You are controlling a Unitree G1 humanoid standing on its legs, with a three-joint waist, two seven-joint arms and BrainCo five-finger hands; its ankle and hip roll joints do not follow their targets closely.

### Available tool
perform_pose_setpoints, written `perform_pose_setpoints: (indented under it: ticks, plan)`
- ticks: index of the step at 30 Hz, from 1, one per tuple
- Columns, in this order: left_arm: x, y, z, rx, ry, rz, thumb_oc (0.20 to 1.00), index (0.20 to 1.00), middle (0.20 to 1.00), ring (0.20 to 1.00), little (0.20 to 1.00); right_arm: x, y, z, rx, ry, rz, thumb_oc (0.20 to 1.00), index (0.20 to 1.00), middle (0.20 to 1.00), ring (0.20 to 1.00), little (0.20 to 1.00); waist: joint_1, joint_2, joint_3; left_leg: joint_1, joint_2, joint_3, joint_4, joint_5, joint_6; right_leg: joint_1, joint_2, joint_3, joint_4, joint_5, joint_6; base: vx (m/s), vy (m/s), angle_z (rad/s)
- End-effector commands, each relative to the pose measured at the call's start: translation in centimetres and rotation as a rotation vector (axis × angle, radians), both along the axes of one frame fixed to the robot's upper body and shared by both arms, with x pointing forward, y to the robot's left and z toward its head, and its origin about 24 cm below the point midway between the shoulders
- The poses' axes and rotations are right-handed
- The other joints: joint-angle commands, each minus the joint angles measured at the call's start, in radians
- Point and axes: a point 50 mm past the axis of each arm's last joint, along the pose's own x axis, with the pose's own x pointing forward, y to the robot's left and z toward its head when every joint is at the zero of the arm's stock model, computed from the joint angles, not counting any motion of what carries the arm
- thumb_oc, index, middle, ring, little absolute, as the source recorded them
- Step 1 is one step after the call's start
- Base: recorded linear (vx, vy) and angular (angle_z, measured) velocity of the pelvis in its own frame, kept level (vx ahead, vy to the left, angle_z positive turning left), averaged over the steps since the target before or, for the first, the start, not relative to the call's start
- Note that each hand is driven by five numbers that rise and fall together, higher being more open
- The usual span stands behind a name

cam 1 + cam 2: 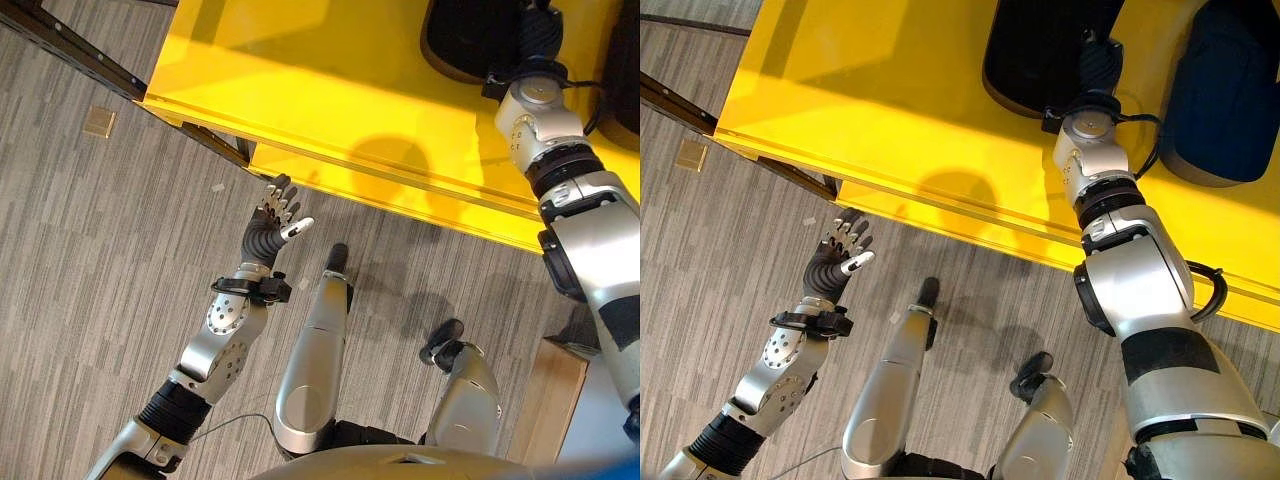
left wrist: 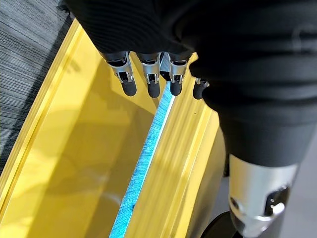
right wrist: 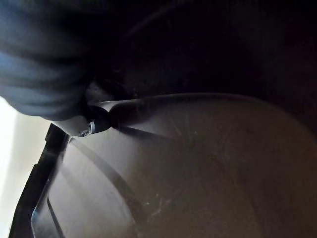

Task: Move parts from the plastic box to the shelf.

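A: A yellow surface is taking up the top of the left eye view: the shelf, standing on the grey carpet floor (image 1: 90,250). The left robot hand (image 1: 272,225) is hovering just short of the shelf's near rim, fingers straight and spread, holding nothing.

B: Right eye view is showing the right arm reaching well over the shelf, its right robot hand (image 1: 1098,62) going down against a dark part (image 1: 1040,60), with a 2nd dark part (image 1: 1225,95) lying beside it.

A: Left wrist view is looking along straight fingers (image 2: 151,82) at the yellow rim below, nothing between them.

B: Right wrist view is dim: a thumb tip (image 3: 96,120) against a dark curved surface. I cannot tell whether that hand has closed.

A: Still, I'd judge the part is being set down. Next, the right hand needs to leave the part on the shelf.
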Motion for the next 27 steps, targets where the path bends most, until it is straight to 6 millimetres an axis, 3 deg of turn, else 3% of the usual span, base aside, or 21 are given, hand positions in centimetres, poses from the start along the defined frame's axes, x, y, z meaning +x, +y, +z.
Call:
perform_pose_setpoints:
  ticks: [1,6,7,8,9,27]
  plan:
    - [0.2,-0.1,1.9,-0.028,-0.109,-0.004,1.0,1.0,1.0,1.0,1.0,-0.2,0.4,2.0,-0.018,-0.055,0.009,0.2,0.2,0.2,0.2,0.2,0.015,-0.001,0.0,0.025,0.034,0.056,0.036,-0.13,0.018,-0.013,0.032,0.015,0.039,-0.045,-0.038,0.0,0.0,0.0]
    - [0.3,0.1,1.9,-0.027,-0.113,0.004,1.0,1.0,1.0,1.0,1.0,-0.1,0.5,1.4,-0.026,-0.039,0.009,0.2,0.2,0.2,0.2,0.2,0.014,-0.001,0.0,0.027,0.034,0.056,0.035,-0.128,0.018,-0.012,0.034,0.015,0.039,-0.044,-0.038,0.0,0.0,0.0]
    - [0.3,0.1,1.9,-0.027,-0.112,0.004,1.0,1.0,1.0,1.0,1.0,-0.1,0.5,1.4,-0.028,-0.036,0.009,0.398,0.398,0.398,0.398,0.398,0.014,-0.001,0.0,0.025,0.035,0.055,0.036,-0.127,0.018,-0.014,0.034,0.015,0.04,-0.044,-0.038,0.0,0.0,0.0]
    - [0.3,0.0,1.9,-0.028,-0.112,0.004,1.0,1.0,1.0,1.0,1.0,-0.1,0.6,1.3,-0.03,-0.035,0.009,0.758,0.758,0.758,0.758,0.758,0.014,-0.002,0.0,0.025,0.035,0.054,0.035,-0.127,0.017,-0.014,0.034,0.015,0.04,-0.044,-0.038,0.0,0.0,0.0]
    - [0.3,0.0,1.9,-0.029,-0.112,0.003,1.0,1.0,1.0,1.0,1.0,-0.1,0.6,1.4,-0.032,-0.034,0.007,1.0,1.0,1.0,1.0,1.0,0.013,-0.001,0.0,0.026,0.035,0.054,0.033,-0.126,0.017,-0.014,0.035,0.015,0.04,-0.044,-0.038,0.0,0.0,0.0]
    - [0.5,0.1,1.7,-0.035,-0.099,0.016,1.0,1.0,1.0,1.0,1.0,0.0,1.0,0.6,0.01,-0.026,0.014,1.0,1.0,1.0,1.0,1.0,0.004,-0.006,0.0,0.045,0.037,0.059,0.021,-0.123,0.016,0.003,0.037,0.013,0.032,-0.037,-0.035,0.0,0.0,0.0]
